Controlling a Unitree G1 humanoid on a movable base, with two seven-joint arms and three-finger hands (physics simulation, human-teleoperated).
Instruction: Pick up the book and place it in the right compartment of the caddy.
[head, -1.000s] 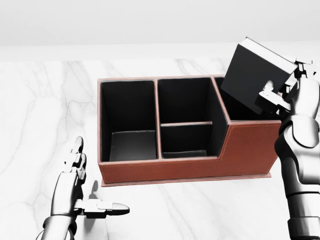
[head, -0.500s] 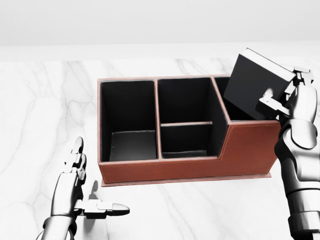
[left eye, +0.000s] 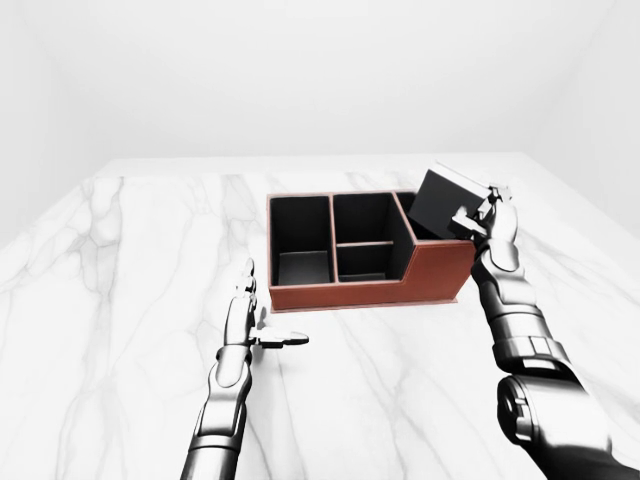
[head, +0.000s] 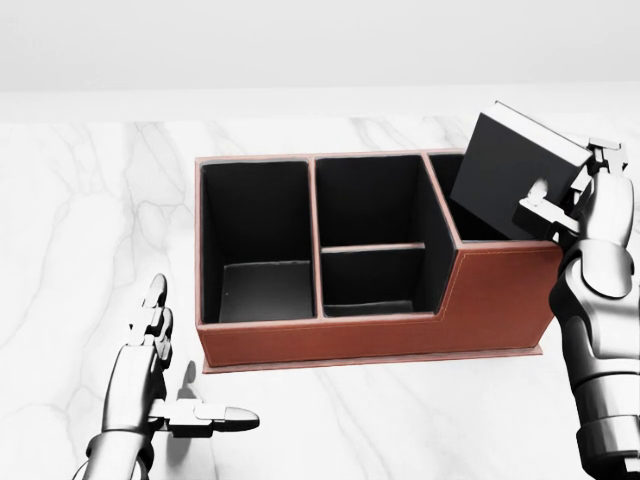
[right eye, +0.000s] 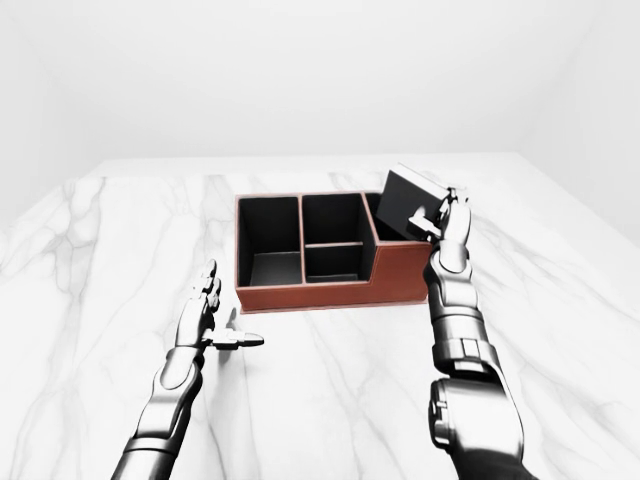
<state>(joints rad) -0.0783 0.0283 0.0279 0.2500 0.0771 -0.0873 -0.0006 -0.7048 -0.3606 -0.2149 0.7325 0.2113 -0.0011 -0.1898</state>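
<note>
Marble surface (head: 90, 200) — caddy (head: 480, 300) centre; book (head: 510, 170), rigid, light, tilted over right compartment, gripped at its edge by my right hand (head: 585, 200); left hand (head: 165, 390) open.

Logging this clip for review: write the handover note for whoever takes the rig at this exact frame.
Right hand: shut on the book, held tilted, its lower corner dipping into the caddy's right compartment.
Left hand: open, holding nothing, over the marble table left of the caddy.
Done: book picked up and brought to the compartment.
Left: lower it in fully, release, withdraw.
</note>
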